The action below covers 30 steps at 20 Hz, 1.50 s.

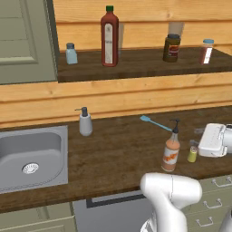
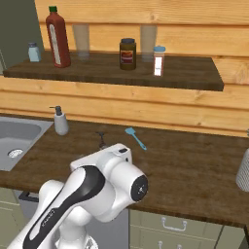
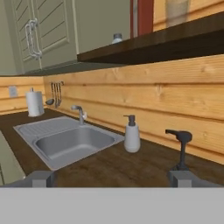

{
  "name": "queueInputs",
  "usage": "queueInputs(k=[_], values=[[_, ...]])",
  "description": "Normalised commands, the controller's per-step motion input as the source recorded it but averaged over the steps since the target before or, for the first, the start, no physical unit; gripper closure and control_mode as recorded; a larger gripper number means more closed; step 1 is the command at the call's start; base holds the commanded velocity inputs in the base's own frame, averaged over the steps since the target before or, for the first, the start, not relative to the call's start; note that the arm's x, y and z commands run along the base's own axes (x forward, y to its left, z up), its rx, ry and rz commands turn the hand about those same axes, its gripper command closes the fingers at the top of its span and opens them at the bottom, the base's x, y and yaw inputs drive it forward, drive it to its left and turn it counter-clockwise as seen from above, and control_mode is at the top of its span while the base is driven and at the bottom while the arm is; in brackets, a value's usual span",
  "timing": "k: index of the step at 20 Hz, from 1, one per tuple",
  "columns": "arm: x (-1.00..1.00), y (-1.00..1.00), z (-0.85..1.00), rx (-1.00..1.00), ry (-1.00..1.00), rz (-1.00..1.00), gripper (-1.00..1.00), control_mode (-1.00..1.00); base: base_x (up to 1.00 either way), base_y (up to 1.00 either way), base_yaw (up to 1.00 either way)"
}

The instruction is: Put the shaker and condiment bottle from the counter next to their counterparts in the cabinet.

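Two task items stand on the dark wood worktop, both to the right of the steel sink: the peach-orange condiment bottle with its dark pointed nozzle, and just beside it, further from the sink, the tiny yellow-green shaker. The gripper sits low over the worktop just past the shaker, its jaws wide apart and holding nothing; in the hand view the bottle's dark nozzle rises just above one fingertip. A grey soap dispenser stands at the sink's back right corner, and a blue spatula lies further right near the plank wall. Above the sink, the cabinet has its grey-green door shut. On the shelf beside it the pale blue shaker is nearest the door, then the tall dark red bottle, a dark jar, and a blue-capped shaker.
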Motion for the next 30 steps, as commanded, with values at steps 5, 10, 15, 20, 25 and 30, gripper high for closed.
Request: queueInputs(k=[5, 10, 15, 20, 25, 30], values=[[0.34, 0.01, -0.21, 0.0, 0.0, 0.0, -1.0, -1.0, 0.0, 0.0, 0.0], [0.36, 0.0, -0.18, 0.03, 0.0, -0.01, -1.0, -1.0, 0.0, 0.0, 0.0], [0.27, 0.0, -0.19, 0.03, 0.0, 0.0, -1.0, -1.0, 0.0, 0.0, 0.0], [0.19, 0.0, -0.2, 0.01, 0.0, 0.0, -1.0, -1.0, 0.0, 0.0, 0.0], [0.13, 0.0, -0.16, 0.01, 0.0, 0.0, -1.0, -1.0, 0.0, 0.0, 0.0], [0.23, 0.0, -0.12, 0.01, 0.0, 0.0, -1.0, -1.0, 0.0, 0.0, 0.0]])
